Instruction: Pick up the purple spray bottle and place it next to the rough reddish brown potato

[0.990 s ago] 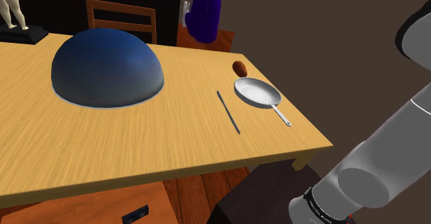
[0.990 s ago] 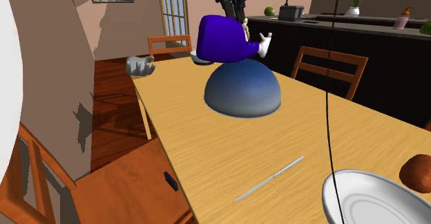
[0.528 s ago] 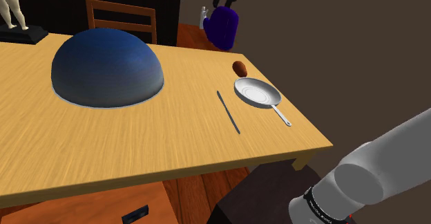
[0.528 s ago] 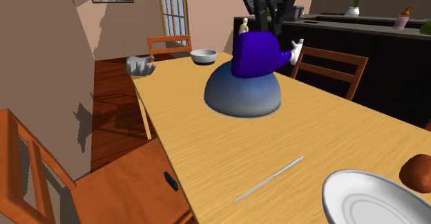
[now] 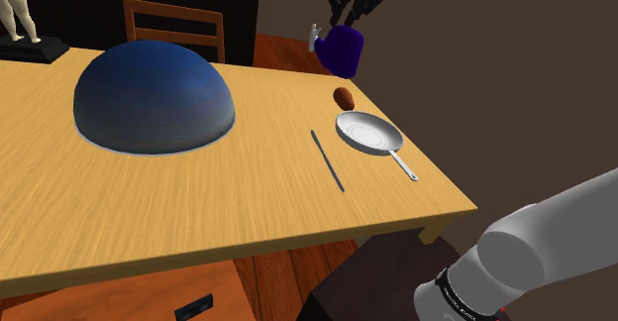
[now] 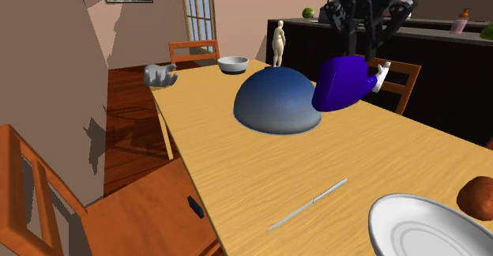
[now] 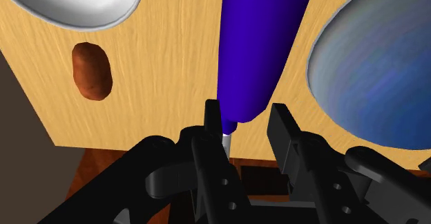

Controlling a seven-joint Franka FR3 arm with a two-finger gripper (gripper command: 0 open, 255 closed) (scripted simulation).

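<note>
Carriage of the purple spray bottle (image 5: 344,50) toward the potato (image 5: 344,97) is judged to be the step in hand, with the lift done and the setting-down not yet begun.

From the shoulder camera, the bottle is seen raised in the air just above and behind the potato, near the far edge of the table (image 5: 149,205). It is clasped from above by the black gripper (image 5: 349,17). A frying pan (image 5: 364,131) lies just in front of the potato, and a blue dome (image 5: 154,96) stands well apart from it.

In the second exterior view, the bottle is shown tilted and clear of the tabletop, between the dome and the potato, with its white nozzle turned away from the dome.

In the wrist view, the two fingers (image 7: 213,115) are seen closed against the bottle's narrow end. Bare wood is visible between the bottle and the potato.

A short sideways shift toward the potato is called for next, followed by a descent onto that bare wood. The pan and the table edge should be avoided, and only then should the grip be loosened.
</note>
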